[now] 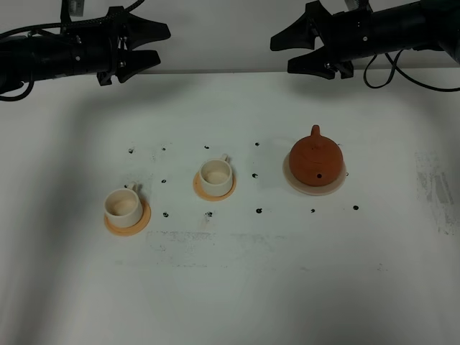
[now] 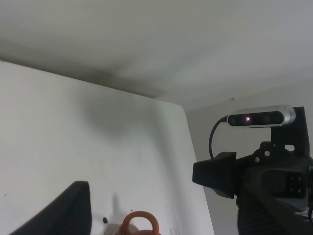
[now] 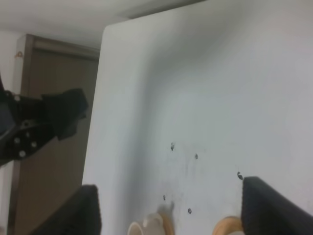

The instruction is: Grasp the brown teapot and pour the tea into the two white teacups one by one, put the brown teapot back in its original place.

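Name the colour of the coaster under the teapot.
The coaster is pale beige, shown best in the exterior high view.

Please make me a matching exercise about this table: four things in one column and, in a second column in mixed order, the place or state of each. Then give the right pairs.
Column one
1. squat reddish-brown clay teapot
2. pale beige round flat coaster
3. leftmost cream-white cylindrical cup
4. left gripper

Column two
A. open, holding nothing
B. on an orange round saucer
C. upright, lid on
D. under the teapot

Pairs: 1-C, 2-D, 3-B, 4-A
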{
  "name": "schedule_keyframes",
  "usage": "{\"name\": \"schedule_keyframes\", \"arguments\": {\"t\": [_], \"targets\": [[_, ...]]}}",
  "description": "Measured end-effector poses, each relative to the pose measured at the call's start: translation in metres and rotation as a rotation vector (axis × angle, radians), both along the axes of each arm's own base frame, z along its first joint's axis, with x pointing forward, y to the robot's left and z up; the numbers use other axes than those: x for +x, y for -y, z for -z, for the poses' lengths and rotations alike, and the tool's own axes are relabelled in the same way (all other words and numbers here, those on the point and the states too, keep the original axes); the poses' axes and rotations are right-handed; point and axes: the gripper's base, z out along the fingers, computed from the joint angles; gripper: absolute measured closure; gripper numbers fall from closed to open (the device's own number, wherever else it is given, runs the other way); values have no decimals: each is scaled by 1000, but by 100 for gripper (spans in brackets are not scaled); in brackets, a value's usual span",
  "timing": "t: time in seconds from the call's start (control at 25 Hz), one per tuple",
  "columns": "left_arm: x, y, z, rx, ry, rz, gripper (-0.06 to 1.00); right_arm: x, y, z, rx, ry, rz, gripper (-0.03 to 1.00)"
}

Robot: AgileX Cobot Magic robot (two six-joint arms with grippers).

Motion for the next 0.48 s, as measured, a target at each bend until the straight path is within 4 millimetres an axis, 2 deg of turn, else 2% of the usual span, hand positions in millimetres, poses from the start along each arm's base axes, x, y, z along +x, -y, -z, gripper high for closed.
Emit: {"name": "schedule_keyframes", "arguments": {"t": [0.48], "targets": [[0,0,0,-2,-3,-1,32,0,2,4,-48,-11,6,38]]}}
